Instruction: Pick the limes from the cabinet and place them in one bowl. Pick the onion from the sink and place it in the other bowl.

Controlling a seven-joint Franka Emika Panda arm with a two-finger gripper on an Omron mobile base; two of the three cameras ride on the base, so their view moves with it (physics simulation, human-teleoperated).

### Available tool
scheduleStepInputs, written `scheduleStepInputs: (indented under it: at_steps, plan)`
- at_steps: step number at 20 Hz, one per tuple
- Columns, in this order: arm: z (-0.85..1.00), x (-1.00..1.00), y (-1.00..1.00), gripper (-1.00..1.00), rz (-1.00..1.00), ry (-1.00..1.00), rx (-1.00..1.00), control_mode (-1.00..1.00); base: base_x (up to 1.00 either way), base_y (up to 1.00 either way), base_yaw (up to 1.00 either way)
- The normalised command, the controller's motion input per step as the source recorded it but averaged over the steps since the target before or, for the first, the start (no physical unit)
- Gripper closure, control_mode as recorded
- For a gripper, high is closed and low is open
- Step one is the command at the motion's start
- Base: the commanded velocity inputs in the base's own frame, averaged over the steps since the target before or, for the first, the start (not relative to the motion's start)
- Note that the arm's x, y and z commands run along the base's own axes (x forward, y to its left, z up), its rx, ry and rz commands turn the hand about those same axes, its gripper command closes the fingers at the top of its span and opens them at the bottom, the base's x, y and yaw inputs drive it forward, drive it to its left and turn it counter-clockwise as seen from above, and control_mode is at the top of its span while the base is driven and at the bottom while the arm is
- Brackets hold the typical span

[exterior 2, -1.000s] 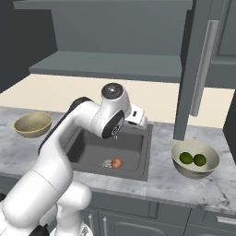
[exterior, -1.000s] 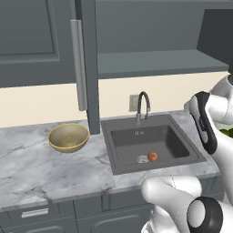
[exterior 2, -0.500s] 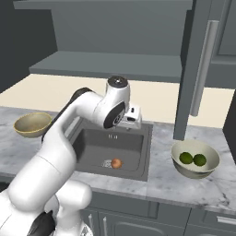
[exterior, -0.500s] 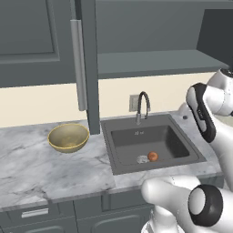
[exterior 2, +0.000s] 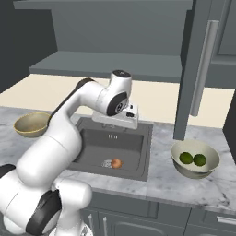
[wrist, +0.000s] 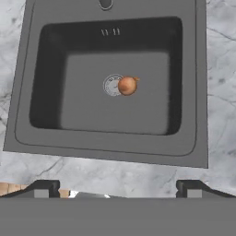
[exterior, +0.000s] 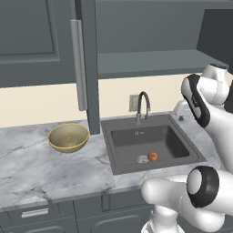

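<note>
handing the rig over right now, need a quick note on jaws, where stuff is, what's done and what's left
Gripper: jaws open and empty, hanging above the sink.
Onion: on the sink floor, touching the drain.
Limes: both in the cream bowl, right of the sink.
Tan bowl: on the counter left of the sink, nothing in it.
Done: limes.
Left: lower, grasp the onion, carry it to the tan bowl.

Marble counter (exterior: 54, 168) carries golden-tan bowl (exterior: 68, 137), sink (exterior: 150, 141) and cream-grey bowl (exterior 2: 194, 159).
</note>
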Motion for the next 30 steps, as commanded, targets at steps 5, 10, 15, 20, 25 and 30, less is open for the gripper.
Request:
scheduleStepInputs:
  at_steps: [5,10,15,20,25,30]
  plan:
    - [-0.30,-0.03,0.14,-1.00,0.06,0.00,0.06,-1.00,0.00,0.00,0.00]
    - [-0.29,0.00,0.14,-1.00,0.00,0.00,0.01,-1.00,0.00,0.00,0.00]
    - [-0.29,0.00,0.10,-1.00,0.01,0.00,0.00,-1.00,0.00,0.00,0.00]
    - [-0.28,0.01,0.08,-1.00,0.03,0.01,0.00,-1.00,0.00,0.00,0.00]
    - [-0.24,0.01,0.04,-1.00,0.03,0.00,0.01,-1.00,0.00,0.00,0.00]
    - [-0.23,0.04,0.01,-1.00,0.04,0.00,0.00,-1.00,0.00,0.00,0.00]
